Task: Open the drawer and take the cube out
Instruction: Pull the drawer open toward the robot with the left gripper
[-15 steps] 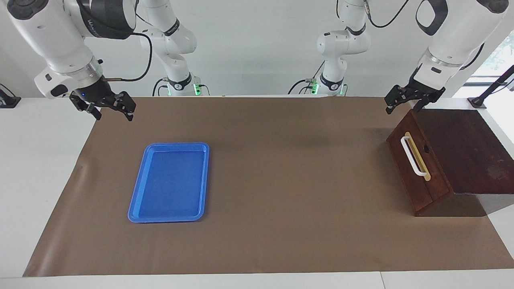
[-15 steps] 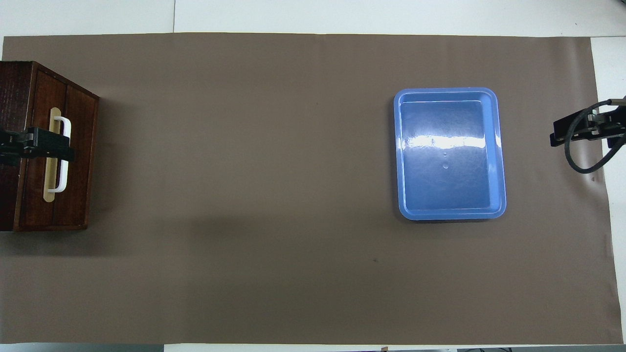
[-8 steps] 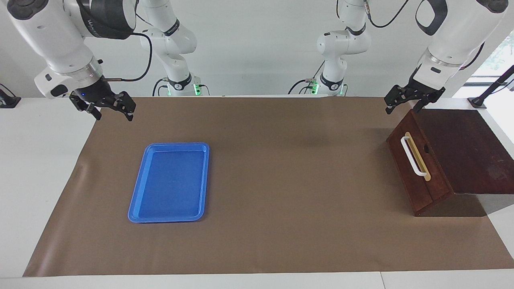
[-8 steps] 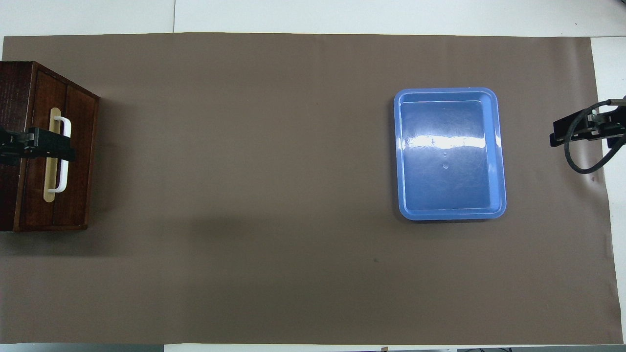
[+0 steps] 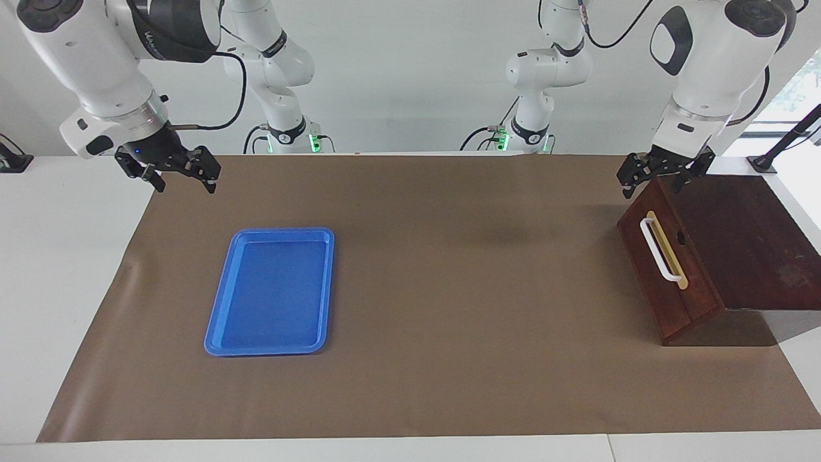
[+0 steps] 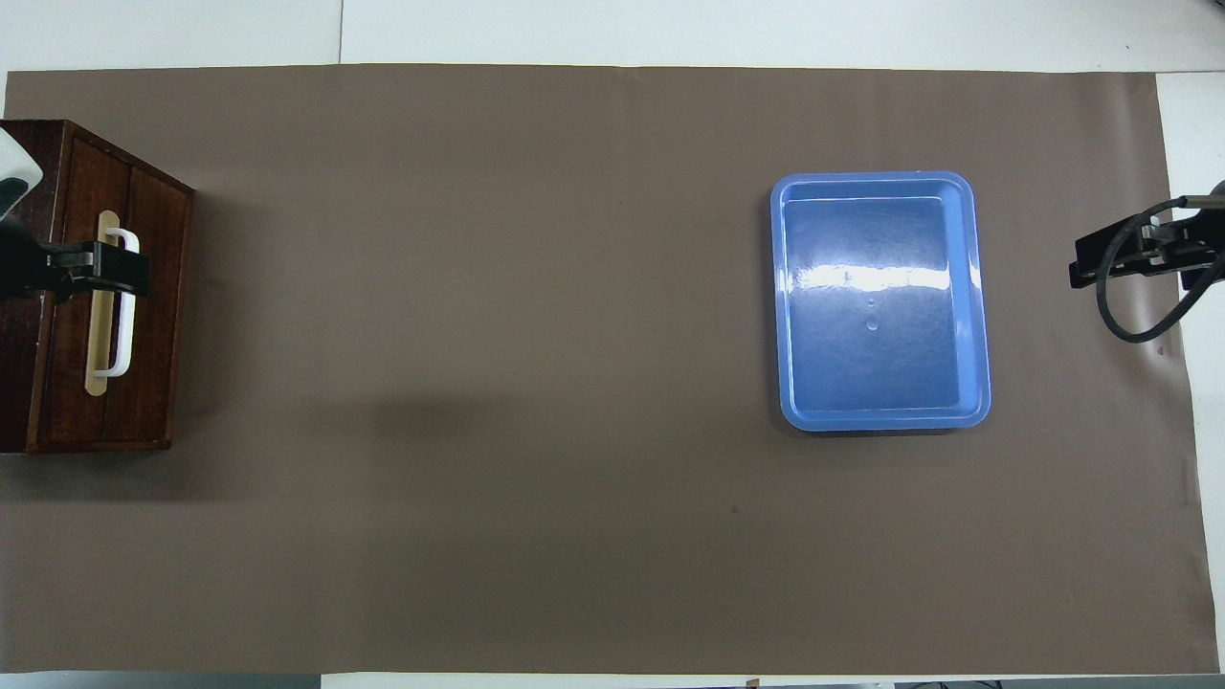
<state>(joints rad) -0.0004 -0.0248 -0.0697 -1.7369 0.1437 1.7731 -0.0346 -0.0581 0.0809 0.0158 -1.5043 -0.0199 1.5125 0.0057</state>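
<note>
The drawer (image 5: 667, 256) sits shut at the left arm's end of the counter (image 5: 449, 289) (white handle (image 5: 660, 250) untouched). The left end effector (image 5: 660, 178) hovers above its top edge, fingers apart. The right end effector (image 5: 183, 176), fingers apart, waits near the blue tray (image 5: 272, 292).

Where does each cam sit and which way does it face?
Facing view: high across the table, looking at the robots; both arms show, cut off at the top, left gripper over the drawer, right gripper over the mat's edge.
Overhead view: high above the robots' end, looking forward and steeply down; only gripper tips show.
Shared: drawer, white handle, blue tray, brown mat, mirrored half a turn. No cube visible.
</note>
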